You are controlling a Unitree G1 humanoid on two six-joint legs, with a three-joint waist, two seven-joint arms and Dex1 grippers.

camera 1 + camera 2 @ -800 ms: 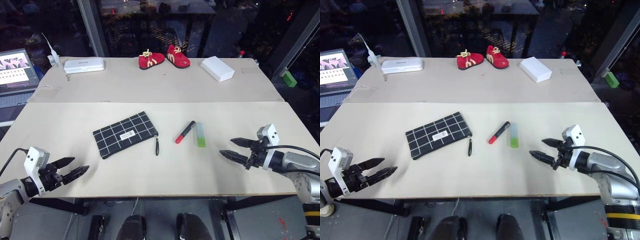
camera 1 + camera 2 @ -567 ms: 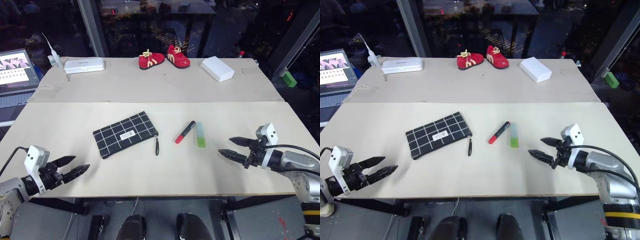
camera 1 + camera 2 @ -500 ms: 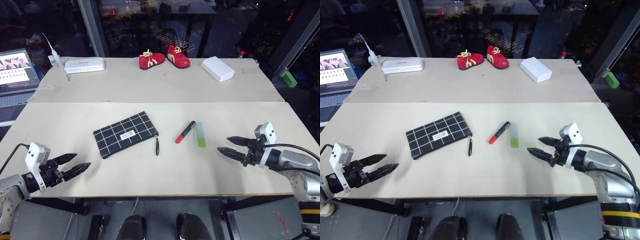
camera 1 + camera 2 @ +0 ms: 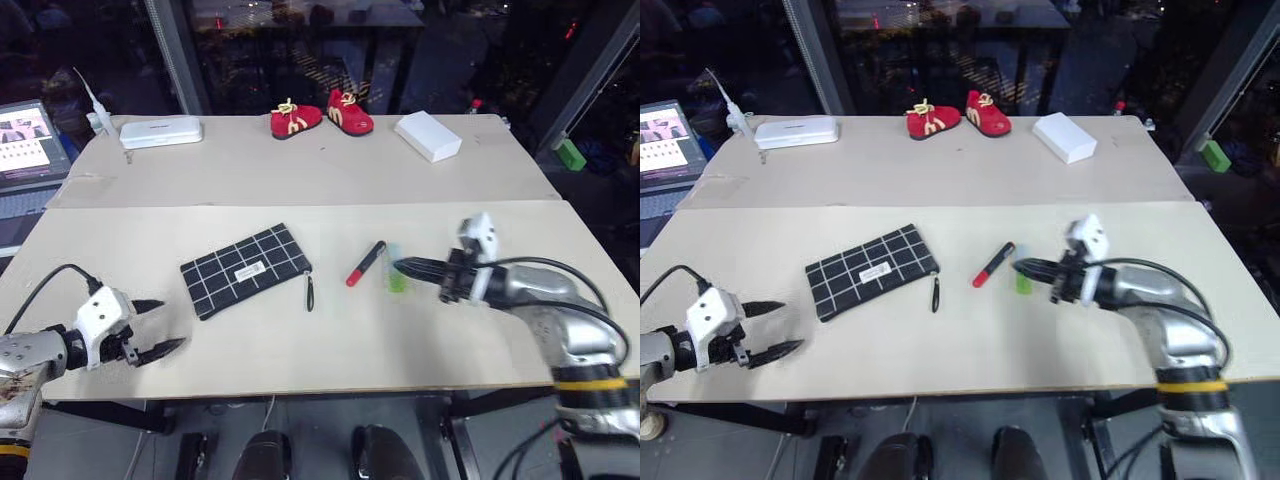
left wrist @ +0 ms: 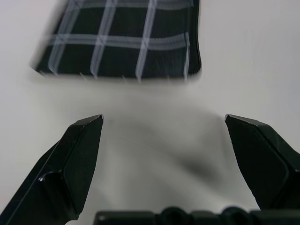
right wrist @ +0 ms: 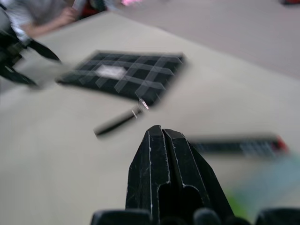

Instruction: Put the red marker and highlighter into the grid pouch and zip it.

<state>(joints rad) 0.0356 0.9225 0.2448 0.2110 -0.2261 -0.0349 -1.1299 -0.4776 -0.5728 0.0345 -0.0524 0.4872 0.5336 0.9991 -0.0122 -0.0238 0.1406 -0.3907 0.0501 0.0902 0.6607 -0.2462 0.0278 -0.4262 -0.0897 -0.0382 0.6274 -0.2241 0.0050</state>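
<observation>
On the surface [image 4: 300,345] the grid pouch [image 4: 245,269] lies left of the red marker [image 4: 366,263] and highlighter [image 4: 398,270]. Right fingers [image 4: 412,267] pinched together beside the highlighter; left fingers [image 4: 160,349] spread wide.

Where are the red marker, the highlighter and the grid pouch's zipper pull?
red marker [image 4: 365,263]: left eye view, middle of its body.
highlighter [image 4: 398,281]: left eye view, green end.
zipper pull [image 4: 309,294]: left eye view, dangling strap beside the grid pouch [image 4: 243,268], centre panel.
</observation>
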